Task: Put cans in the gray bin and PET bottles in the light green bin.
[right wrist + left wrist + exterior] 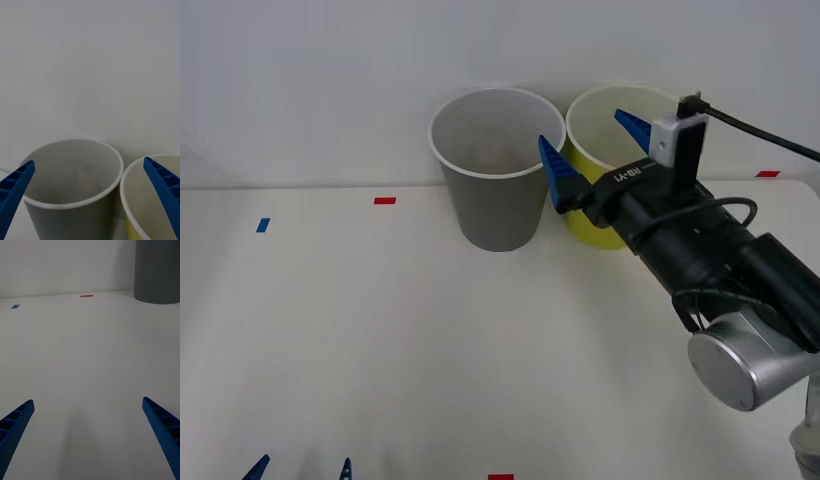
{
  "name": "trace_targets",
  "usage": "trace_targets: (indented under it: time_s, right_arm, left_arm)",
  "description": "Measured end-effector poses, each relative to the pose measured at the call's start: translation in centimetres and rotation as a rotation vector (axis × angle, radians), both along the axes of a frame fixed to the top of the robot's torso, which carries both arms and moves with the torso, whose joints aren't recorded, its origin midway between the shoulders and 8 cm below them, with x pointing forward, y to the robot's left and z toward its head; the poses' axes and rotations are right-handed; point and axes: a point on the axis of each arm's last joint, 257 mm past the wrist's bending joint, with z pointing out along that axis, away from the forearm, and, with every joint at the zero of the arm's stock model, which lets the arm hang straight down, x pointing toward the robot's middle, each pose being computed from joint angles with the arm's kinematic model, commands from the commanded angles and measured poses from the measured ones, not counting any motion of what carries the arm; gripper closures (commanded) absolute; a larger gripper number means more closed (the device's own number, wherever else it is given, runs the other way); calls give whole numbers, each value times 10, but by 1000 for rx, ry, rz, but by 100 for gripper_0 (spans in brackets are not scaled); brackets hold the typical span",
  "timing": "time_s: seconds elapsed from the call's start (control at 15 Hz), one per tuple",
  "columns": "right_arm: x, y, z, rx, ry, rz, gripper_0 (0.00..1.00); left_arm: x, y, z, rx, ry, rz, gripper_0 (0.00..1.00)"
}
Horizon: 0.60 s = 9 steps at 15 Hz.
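The gray bin stands upright at the back of the white table, touching the light green bin on its right. My right gripper hovers open above the spot where the two rims meet, with nothing between its fingers. From the right wrist I look down into the gray bin and the light green bin past that gripper. A faint blurred patch lies deep in the gray bin; I cannot tell what it is. The cans are out of view; a clear PET bottle shows partly at the near right edge. My left gripper waits open at the near left edge.
Small tape marks lie on the table: red and blue at the back left, red at the back right, red at the front. A white wall rises right behind the bins.
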Motion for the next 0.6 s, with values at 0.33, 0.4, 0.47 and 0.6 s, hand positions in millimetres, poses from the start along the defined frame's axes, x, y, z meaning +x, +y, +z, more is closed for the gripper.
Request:
trace_targets:
  time_s: [0.33,0.4,0.47,0.6]
  right_arm:
    - [-42,-48,-73,44,70,-78,0]
    - [-51,-57,-87,42,88,-94,0]
    - [-59,-67,-98,40,105,-112,0]
    - [-70,-86,-116,34,134,-153,0]
  left_arm:
    - [0,0,0,0,0,0,0]
    - [0,0,0,0,0,0,0]
    - [0,0,0,0,0,0,0]
    - [0,0,0,0,0,0,0]
